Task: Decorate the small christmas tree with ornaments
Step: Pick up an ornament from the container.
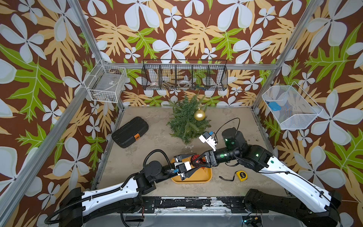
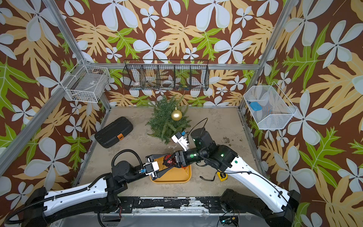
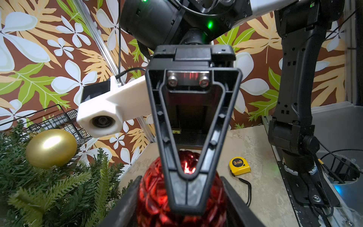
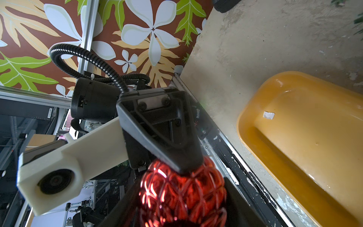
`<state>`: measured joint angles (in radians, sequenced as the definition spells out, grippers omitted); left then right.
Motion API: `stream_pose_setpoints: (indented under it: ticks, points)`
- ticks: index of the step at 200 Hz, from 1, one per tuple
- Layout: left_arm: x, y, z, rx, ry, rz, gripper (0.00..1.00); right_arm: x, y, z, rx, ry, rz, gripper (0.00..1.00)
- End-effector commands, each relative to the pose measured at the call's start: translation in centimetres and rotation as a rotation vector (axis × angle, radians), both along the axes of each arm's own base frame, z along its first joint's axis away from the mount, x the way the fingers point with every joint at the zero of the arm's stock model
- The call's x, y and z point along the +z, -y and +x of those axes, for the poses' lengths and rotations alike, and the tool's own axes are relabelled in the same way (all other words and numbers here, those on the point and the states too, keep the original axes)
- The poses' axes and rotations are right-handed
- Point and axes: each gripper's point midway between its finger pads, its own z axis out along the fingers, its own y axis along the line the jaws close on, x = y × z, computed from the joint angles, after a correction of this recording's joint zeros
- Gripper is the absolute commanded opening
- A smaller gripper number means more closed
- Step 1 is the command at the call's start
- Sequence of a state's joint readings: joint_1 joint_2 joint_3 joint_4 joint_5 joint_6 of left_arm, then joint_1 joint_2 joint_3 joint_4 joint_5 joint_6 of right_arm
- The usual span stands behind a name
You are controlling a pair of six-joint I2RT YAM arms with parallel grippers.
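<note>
A glittery faceted red ornament (image 1: 197, 160) (image 2: 170, 159) is held high above the yellow tray (image 1: 204, 177). My left gripper (image 1: 193, 163) comes at it from the left, and in the left wrist view its jaws (image 3: 180, 206) press both sides of the ball (image 3: 153, 196). My right gripper (image 1: 200, 161) meets it from the right, and in the right wrist view it (image 4: 182, 206) flanks the same ball (image 4: 182, 196). The small christmas tree (image 1: 186, 119) (image 2: 167, 121) stands at the back with a shiny gold ornament (image 1: 199, 115) (image 3: 51, 148) hanging on its right side.
A yellow tape measure (image 1: 241, 175) lies right of the tray. A black case (image 1: 130, 131) lies at the left. A black wire basket (image 1: 184, 75) hangs on the back wall above the tree, with white wire baskets on the left (image 1: 107, 83) and right (image 1: 290, 107) walls.
</note>
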<state>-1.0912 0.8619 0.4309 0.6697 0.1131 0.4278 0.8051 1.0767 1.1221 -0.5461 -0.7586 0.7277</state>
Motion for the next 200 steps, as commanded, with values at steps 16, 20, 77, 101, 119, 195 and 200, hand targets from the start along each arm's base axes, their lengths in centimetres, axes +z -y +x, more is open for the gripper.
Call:
stream_pose_setpoints:
  ticks: [16,20,77,101,119,195,200]
  points:
    - [0.5,-0.1,-0.1,-0.004,-0.005,-0.004,0.81,1.4,0.1,0.3,-0.005,0.059,0.036,0.56]
    - [0.5,-0.2,-0.1,-0.005,-0.009,-0.006,0.83,1.5,0.2,0.5,-0.012,0.063,0.038,0.56]
    - [0.9,-3.2,0.4,0.089,-0.073,-0.098,0.91,2.0,3.7,4.3,-0.153,0.083,0.069,0.54]
    - [1.3,-4.7,1.1,0.154,-0.115,-0.137,0.92,1.7,5.4,6.1,-0.216,0.101,0.06,0.53]
    - [1.4,-5.3,1.8,0.202,-0.172,-0.144,0.92,1.6,6.6,7.2,-0.254,0.112,0.058,0.53]
    - [1.7,-4.8,1.8,0.178,-0.289,-0.136,0.88,2.8,12.0,10.7,-0.387,0.176,0.072,0.53]
    - [1.7,-4.6,1.9,0.175,-0.294,-0.132,0.87,2.8,12.2,10.9,-0.392,0.177,0.077,0.53]
